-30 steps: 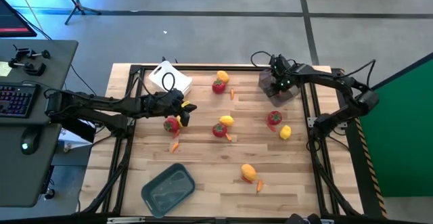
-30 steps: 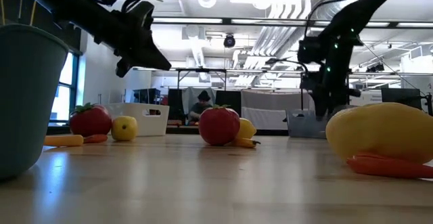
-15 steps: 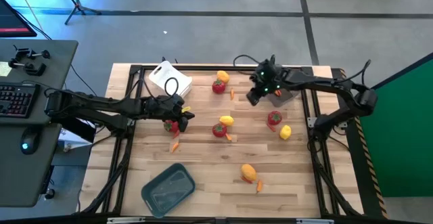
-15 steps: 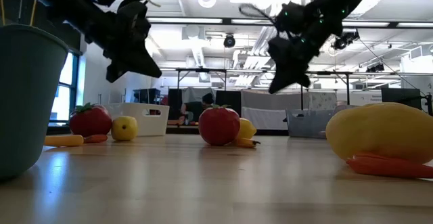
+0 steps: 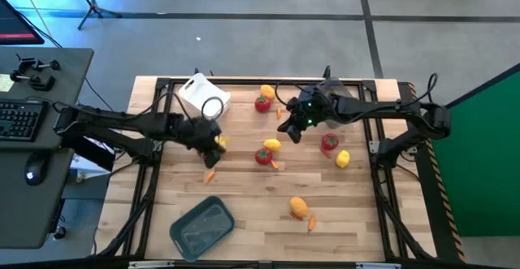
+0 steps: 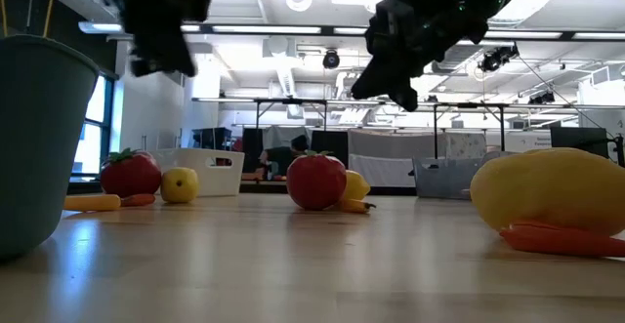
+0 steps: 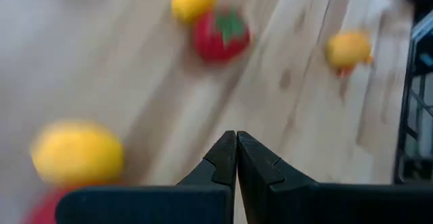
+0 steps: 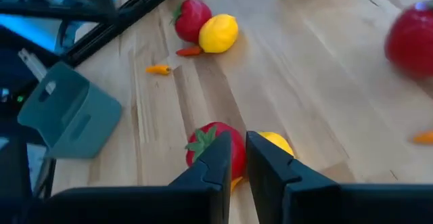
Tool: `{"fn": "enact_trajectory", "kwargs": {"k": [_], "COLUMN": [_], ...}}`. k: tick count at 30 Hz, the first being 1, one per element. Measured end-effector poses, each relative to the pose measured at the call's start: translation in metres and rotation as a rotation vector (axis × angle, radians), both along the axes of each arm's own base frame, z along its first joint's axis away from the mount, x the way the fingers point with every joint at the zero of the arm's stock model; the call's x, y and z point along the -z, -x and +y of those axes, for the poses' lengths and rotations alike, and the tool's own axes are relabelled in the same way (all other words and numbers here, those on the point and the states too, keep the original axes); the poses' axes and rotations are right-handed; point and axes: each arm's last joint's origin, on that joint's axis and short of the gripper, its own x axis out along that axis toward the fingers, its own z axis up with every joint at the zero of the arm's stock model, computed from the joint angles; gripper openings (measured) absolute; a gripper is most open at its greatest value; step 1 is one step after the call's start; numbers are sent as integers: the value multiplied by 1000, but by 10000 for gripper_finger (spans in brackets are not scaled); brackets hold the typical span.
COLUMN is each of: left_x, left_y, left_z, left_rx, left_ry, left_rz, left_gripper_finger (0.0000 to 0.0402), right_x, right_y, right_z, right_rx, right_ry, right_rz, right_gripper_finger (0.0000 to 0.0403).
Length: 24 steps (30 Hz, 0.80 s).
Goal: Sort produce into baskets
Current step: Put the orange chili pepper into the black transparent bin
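Produce lies scattered on the wooden table (image 5: 244,196). A tomato (image 5: 263,156) and a lemon (image 5: 272,145) rest mid-table, another tomato (image 5: 329,142) and lemon (image 5: 343,159) to their right, and a lemon (image 5: 298,207) nearer. My left gripper (image 5: 213,140) is shut and empty above a lemon (image 7: 78,153) and a tomato that lies partly under the arm. My right gripper (image 5: 292,131) hangs shut and empty over the table's middle, above the central tomato (image 8: 216,149). The white basket (image 5: 203,94), grey-blue basket (image 5: 201,227) and dark basket (image 6: 444,179) stand on the table.
A tomato (image 5: 262,103) and lemon (image 5: 267,92) sit at the far edge, with a small carrot (image 5: 279,113) beside them. More carrots lie at the left (image 5: 210,175) and near (image 5: 311,223). A black frame (image 5: 150,188) rims the table. A desk with a keyboard (image 5: 16,119) stands to the left.
My right gripper has left the dark basket at the far right and swung toward the table's middle, tipping from pointing down to a slant. My left gripper has shifted above the left tomato and lemon and tipped down. No produce has moved.
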Motion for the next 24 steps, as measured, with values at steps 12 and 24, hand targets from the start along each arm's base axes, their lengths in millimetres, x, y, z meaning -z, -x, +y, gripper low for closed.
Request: {"fn": "enact_trajectory", "kwargs": {"k": [12, 24], "left_x": [24, 68], "left_y": [34, 55], "left_z": [-77, -86], "left_rx": [-227, -395], "left_ry": [236, 141], "left_rz": [168, 258], "left_gripper_finger": [1, 90], "right_x": [2, 2], "right_y": [-4, -5], "right_z": [18, 19], "right_rx": [-4, 31], "right_ry": [68, 121], "right_rz": [38, 46], "right_gripper_finger": [37, 37]}}
